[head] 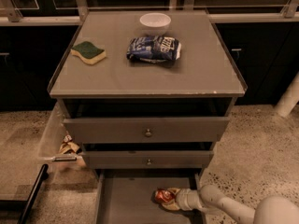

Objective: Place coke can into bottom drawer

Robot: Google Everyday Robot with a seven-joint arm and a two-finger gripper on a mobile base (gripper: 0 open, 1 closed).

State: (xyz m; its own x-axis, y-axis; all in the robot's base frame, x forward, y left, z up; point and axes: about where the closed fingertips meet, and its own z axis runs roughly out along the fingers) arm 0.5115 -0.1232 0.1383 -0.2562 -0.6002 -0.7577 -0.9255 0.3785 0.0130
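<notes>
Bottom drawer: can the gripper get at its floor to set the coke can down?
Likely yes. The bottom drawer is pulled out, and the gripper, holding the coke can, sits inside it; the upper drawers do not cover that spot.
</notes>
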